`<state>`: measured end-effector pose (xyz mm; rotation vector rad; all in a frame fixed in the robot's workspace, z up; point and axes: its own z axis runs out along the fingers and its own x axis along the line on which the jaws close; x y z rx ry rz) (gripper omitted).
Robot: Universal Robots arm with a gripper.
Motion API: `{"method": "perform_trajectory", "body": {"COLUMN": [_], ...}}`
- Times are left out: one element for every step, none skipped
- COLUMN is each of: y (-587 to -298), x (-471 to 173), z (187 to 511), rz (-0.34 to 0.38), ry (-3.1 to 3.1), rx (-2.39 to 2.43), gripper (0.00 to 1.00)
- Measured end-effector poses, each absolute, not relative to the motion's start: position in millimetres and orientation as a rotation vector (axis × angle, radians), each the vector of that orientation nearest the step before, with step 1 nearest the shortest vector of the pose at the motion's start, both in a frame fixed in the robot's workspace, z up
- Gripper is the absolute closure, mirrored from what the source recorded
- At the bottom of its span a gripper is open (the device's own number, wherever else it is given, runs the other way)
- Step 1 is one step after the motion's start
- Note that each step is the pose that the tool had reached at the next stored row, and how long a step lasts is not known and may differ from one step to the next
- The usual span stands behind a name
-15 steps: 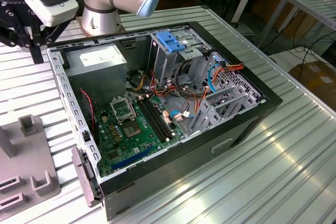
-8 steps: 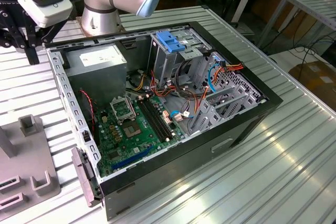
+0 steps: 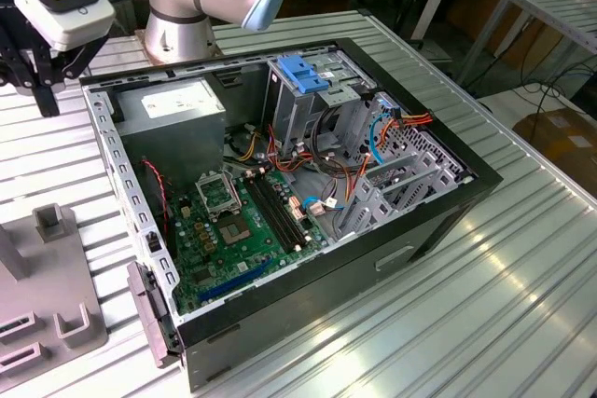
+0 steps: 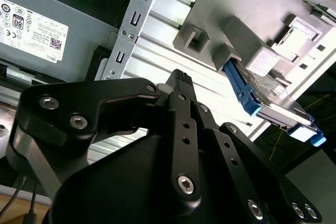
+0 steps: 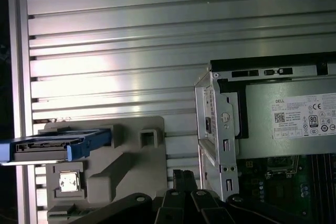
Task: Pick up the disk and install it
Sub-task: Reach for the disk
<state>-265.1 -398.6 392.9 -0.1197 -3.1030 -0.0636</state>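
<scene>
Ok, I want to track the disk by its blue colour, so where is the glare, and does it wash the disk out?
Glare streaks the metal table toward the exterior view's right. First wrist view: a bright band crosses the table slats, clear of the disk, whose blue rails read plainly. Second wrist view: the table glares white beside the disk, yet its blue shows clearly.

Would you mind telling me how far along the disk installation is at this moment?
Nothing looks done yet: the disk sits in its grey holder beside the computer case. In hand: the claw, shut and empty, hangs apart from the disk. Left: the pickup and the install.
</scene>
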Motion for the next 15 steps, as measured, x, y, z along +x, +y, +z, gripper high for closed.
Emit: {"method": "perform_trajectory", "body": {"y": [-398.6,-398.6,-398.6,-398.6,-398.6,-398.6,-398.6,-398.6,-398.6,-398.6,-398.6,-398.6,-398.6,-398.6,-398.6], "x": [-265.9,-266.7,-268.1,-269.4,-270.5,-271.4,-272.6,-273.5,-275.1,-276.9,-278.8,-280.3,-282.4,-284.1,-285.0], "z": [392.9,392.9,392.9,393.0,392.9,392.9,392.9,392.9,392.9,392.9,392.9,392.9,393.0,392.9,392.9], "rz": [-0.064,-0.064,-0.064,-0.064,-0.064,-0.064,-0.064,-0.064,-0.064,-0.064,-0.064,-0.064,-0.063,-0.063,-0.063], "ry": [-3.103,-3.103,-3.103,-3.103,-3.103,-3.103,-3.103,-3.103,-3.103,-3.103,-3.103,-3.103,-3.103,-3.103,-3.103], "rx": [-0.120,-0.120,-0.120,-0.120,-0.120,-0.120,-0.120,-0.120,-0.120,-0.120,-0.120,-0.120,-0.120,-0.120,-0.120], "gripper": [0.90,0.90,0.90,0.90,0.90,0.90,0.90,0.90,0.90,0.90,0.90,0.90,0.90,0.90,0.90]}}
